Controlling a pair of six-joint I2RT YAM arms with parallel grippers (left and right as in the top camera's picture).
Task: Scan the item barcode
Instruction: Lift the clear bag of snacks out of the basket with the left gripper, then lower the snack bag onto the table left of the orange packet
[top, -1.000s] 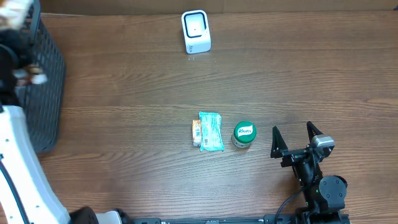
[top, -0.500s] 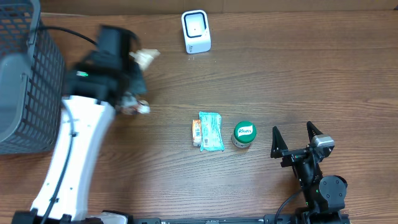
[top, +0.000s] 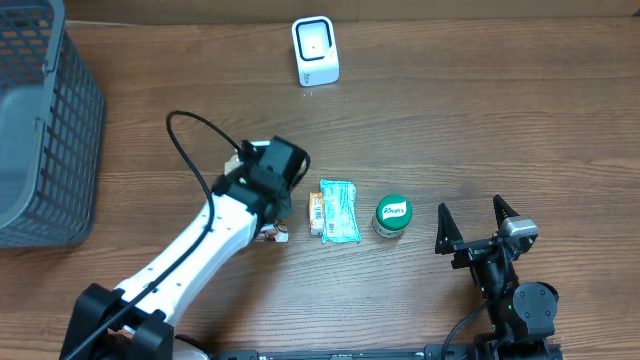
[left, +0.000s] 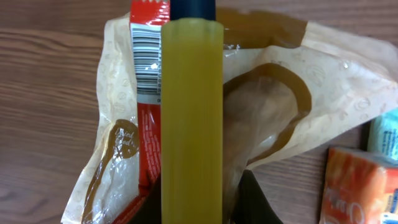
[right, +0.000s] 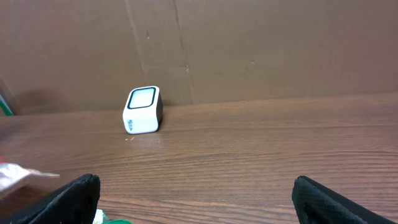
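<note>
My left gripper (top: 268, 212) is shut on a crinkly clear-and-tan packet (left: 273, 106) with a red label. Its barcode (left: 147, 62) faces the left wrist camera. A yellow bar (left: 191, 124) lies across the packet's middle. From overhead parts of the packet (top: 273, 233) show on two sides of the gripper, just left of the orange packet (top: 316, 212). The white scanner (top: 315, 50) stands at the table's far edge, window up, and also shows in the right wrist view as the scanner (right: 143, 110). My right gripper (top: 478, 222) rests open and holds nothing at the front right.
A teal packet (top: 340, 211) and a green-lidded jar (top: 393, 216) lie in a row right of the orange packet. A dark mesh basket (top: 40, 130) stands at the left edge. A brown cardboard wall (right: 249, 50) backs the table.
The left arm has swung from the basket at the far left to the table's middle, carrying the packet down beside the orange packet. The right arm has not moved.
</note>
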